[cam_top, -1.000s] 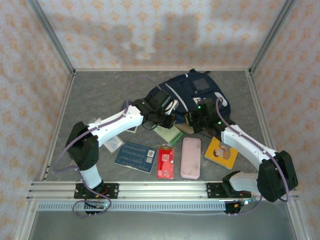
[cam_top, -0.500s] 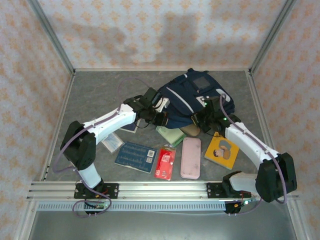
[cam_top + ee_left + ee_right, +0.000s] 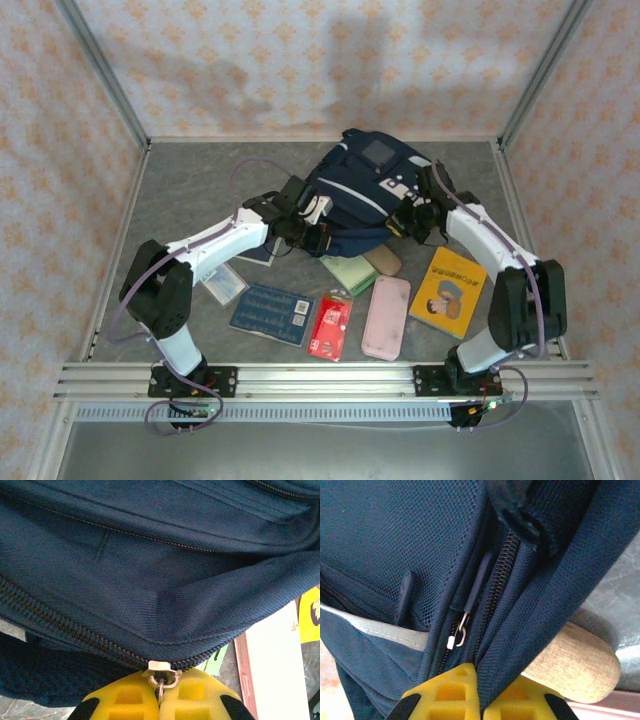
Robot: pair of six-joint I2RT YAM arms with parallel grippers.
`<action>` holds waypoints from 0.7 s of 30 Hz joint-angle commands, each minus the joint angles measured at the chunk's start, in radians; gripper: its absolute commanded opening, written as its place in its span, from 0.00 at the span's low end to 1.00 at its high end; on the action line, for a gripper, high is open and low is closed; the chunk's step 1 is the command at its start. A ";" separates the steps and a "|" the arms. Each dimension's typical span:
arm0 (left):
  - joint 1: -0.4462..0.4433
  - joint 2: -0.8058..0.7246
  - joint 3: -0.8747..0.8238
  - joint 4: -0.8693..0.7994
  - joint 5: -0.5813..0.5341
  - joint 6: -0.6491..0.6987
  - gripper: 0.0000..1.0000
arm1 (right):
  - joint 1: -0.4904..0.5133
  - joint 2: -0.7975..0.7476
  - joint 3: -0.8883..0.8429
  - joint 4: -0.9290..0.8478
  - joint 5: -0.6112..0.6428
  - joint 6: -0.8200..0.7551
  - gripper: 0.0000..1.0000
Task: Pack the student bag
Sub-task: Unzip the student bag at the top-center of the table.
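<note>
Several loose things lie on the table (image 3: pixel 180 200) nearest the arm bases: a blue card (image 3: pixel 270 313), a red packet (image 3: pixel 331 325), a pink case (image 3: pixel 385 315) and a yellow book (image 3: pixel 452 290), with a green notebook (image 3: pixel 350 272) and a beige pouch (image 3: pixel 383 260) just behind them. Beyond these, the left gripper (image 3: pixel 159 690) is closed tight on the zip pull (image 3: pixel 160 666) at the near left edge of the bag (image 3: pixel 370 190). The right gripper (image 3: pixel 479 680) is pinched shut on a fold of fabric beside the zip on the bag's right side. The bag lies farthest back, its long axis running away from the arms and its zipped edge facing the loose things. From the left gripper the closed zip runs up and to the left, so opening it probably falls to the left arm while the right holds the fabric taut.
</note>
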 commanded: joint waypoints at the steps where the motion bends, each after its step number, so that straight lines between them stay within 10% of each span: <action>1: -0.016 0.005 -0.018 -0.011 0.040 -0.013 0.00 | -0.026 0.048 0.109 -0.012 0.045 -0.124 0.08; 4: -0.052 0.021 -0.009 0.015 0.061 -0.028 0.00 | -0.026 0.088 0.171 -0.040 0.077 -0.138 0.16; 7: -0.067 0.023 -0.009 0.055 0.061 -0.063 0.00 | -0.026 0.097 0.206 -0.086 0.118 -0.101 0.52; 10: -0.067 0.022 -0.005 0.084 0.061 -0.096 0.00 | -0.024 0.039 0.174 -0.099 0.131 -0.010 0.65; 21: -0.070 0.009 0.026 0.103 0.074 -0.127 0.00 | 0.138 -0.204 -0.054 0.000 0.130 0.402 0.34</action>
